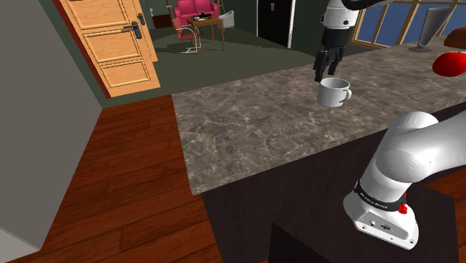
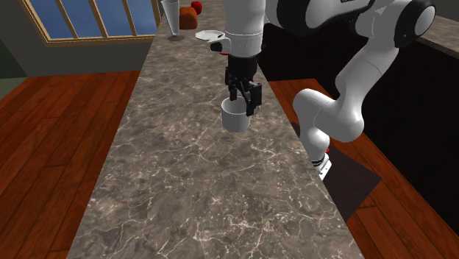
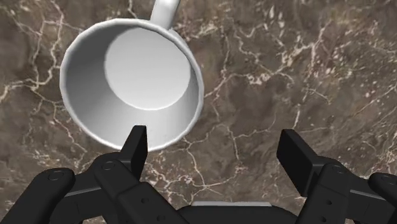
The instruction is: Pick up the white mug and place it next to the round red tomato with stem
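Mug [image 1: 333, 92] is white and sitting upright on the brown marbled tabletop [image 1: 246, 119], empty, with its handle poking toward the shoulder view's right. The fingers [image 3: 135, 149] are spread wide right over it and aren't gripping anything. One tip is right at the mug's rim and the other hangs over bare tabletop beside it. The red tomato [image 1: 450, 63] is way off at the shoulder view's right edge, well apart from the mug.
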{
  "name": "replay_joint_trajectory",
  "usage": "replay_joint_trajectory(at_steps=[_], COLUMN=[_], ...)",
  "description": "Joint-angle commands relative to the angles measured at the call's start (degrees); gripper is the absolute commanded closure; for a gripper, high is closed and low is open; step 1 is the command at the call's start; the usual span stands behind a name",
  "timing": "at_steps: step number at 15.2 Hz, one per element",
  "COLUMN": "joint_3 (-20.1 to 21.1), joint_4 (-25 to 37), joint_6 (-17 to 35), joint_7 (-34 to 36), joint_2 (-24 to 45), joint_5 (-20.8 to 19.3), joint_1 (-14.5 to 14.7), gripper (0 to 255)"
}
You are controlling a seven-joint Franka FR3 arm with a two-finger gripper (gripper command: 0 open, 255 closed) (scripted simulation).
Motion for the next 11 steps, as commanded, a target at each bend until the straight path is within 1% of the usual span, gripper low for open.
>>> replay_joint_trajectory(at_steps=[1, 7, 8, 11], joint_3=[-2.8, -11.5, -11.8, -12.2], joint_4=[0.0, 1.4, 1.5, -0.9], joint_6=[0.0, 1.7, 1.7, 3.8], joint_7=[-3.0, -11.3, -11.5, -11.4], joint_2=[-0.1, 2.7, 2.8, 2.4], joint_5=[-1.9, -6.7, -6.9, -7.3], joint_1=[-1.0, -3.2, -3.2, -3.5], gripper=[0, 0, 0, 0])
